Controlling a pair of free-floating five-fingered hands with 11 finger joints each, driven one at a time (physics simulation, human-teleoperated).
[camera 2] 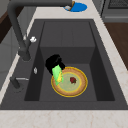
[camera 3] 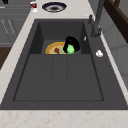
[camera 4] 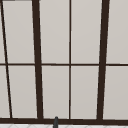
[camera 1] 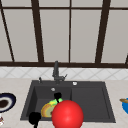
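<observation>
- Hands first: we see our right hand (camera 1: 57, 96) low in the sink's (camera 1: 105, 100) left basin, fingers curled round a green sponge (camera 1: 55, 101), and the left side view shows that hand (camera 2: 53, 62) with the sponge (camera 2: 57, 73) hanging under it.
- Sponge sits against the rim of an orange-and-yellow plate (camera 2: 75, 88) lying flat on the basin floor; whether it presses on the plate or hangs just above it, we cannot tell.
- We spot a dark red smear (camera 2: 73, 80) near the plate's middle, just beside the sponge and apart from it.
- From the right side view we get the same hand (camera 3: 72, 43) over the plate's (camera 3: 52, 48) faucet-side edge, sponge (camera 3: 70, 49) poking out below.
- Our left hand (camera 1: 34, 118) floats clear of the sink, well apart from the plate; how its fingers stand we cannot tell.
- A big red ball (camera 1: 67, 114) sits at the front in the front view, covering part of the plate (camera 1: 46, 110).
- Behind the basin stands the dark faucet (camera 1: 56, 71), with a small white knob (camera 2: 32, 39) on the sink's deck beside it.
- On the counter we note a dark-rimmed bowl (camera 1: 6, 101) at the left and a blue dish (camera 1: 125, 105) at the right.
- Above, a dark-framed window (camera 4: 70, 62).
</observation>
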